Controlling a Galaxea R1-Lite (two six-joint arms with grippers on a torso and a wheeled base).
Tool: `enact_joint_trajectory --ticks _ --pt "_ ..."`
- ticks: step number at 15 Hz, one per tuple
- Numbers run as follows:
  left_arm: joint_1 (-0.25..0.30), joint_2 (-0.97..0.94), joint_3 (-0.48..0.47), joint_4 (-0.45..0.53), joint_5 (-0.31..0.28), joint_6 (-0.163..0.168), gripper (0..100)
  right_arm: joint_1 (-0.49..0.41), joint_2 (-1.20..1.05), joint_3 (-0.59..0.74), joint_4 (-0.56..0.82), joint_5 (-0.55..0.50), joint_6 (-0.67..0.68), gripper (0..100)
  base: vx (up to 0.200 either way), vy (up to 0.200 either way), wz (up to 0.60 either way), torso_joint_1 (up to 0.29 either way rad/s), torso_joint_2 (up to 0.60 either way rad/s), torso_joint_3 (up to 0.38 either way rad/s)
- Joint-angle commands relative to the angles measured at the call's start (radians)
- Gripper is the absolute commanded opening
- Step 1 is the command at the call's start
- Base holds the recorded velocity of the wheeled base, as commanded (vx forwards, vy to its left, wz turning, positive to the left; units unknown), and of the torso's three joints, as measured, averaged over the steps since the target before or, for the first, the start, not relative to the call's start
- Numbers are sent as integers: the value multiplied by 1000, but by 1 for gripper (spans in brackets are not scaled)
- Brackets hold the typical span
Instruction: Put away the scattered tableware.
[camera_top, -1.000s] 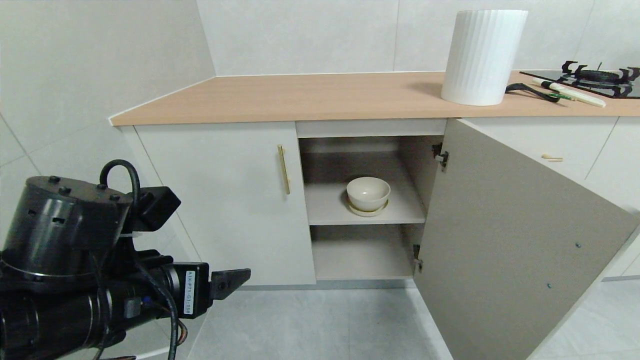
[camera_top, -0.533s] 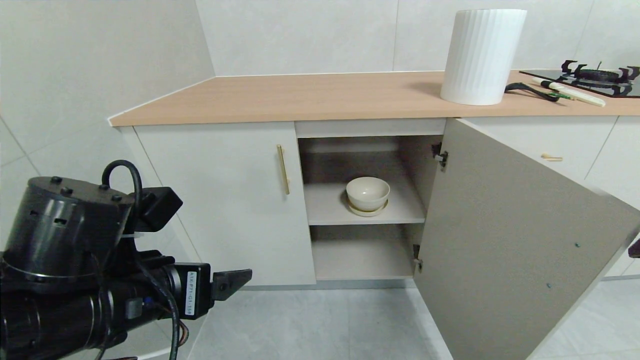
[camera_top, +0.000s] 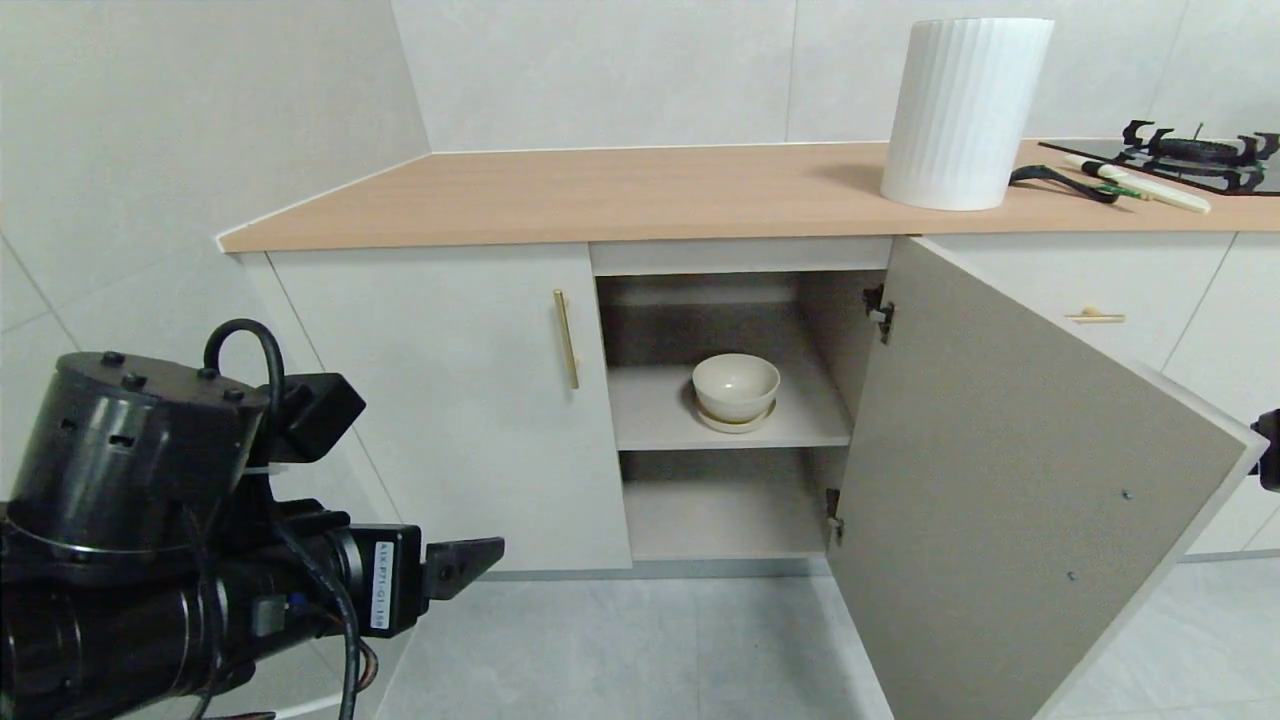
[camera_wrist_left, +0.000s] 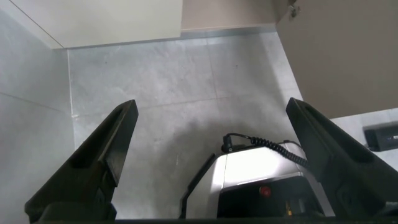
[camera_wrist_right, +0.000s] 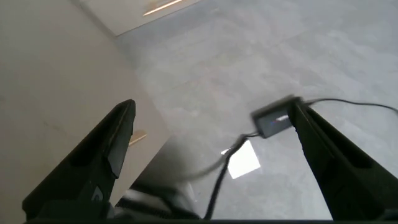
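Beige cabinet door (camera_top: 1000, 480) is hanging open, free edge just beside the right gripper (camera_wrist_right: 211, 124), fingers apart; left gripper (camera_wrist_left: 211, 109), also spread, is sitting farther off.

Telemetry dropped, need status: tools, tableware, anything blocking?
Left tool open, empty. Right tool open, empty. Bowl on saucer, upper cabinet shelf. Cabinet door wide open; nothing blocking shelf.

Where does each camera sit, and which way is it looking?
Head view: on the head, facing forward and down at the open door and the bowl on the shelf; left arm shows.
Left wrist view: on the left wrist, facing down at the floor past the open left gripper.
Right wrist view: on the right wrist, facing down along the door, past the open right gripper.
All three share the door.
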Motion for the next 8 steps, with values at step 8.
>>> enact_joint_trajectory --ticks 8 --pt "0 0 -1 -1 1 -1 100 182 -8 22 -2 17 76 100 0 0 0 0 0 0"
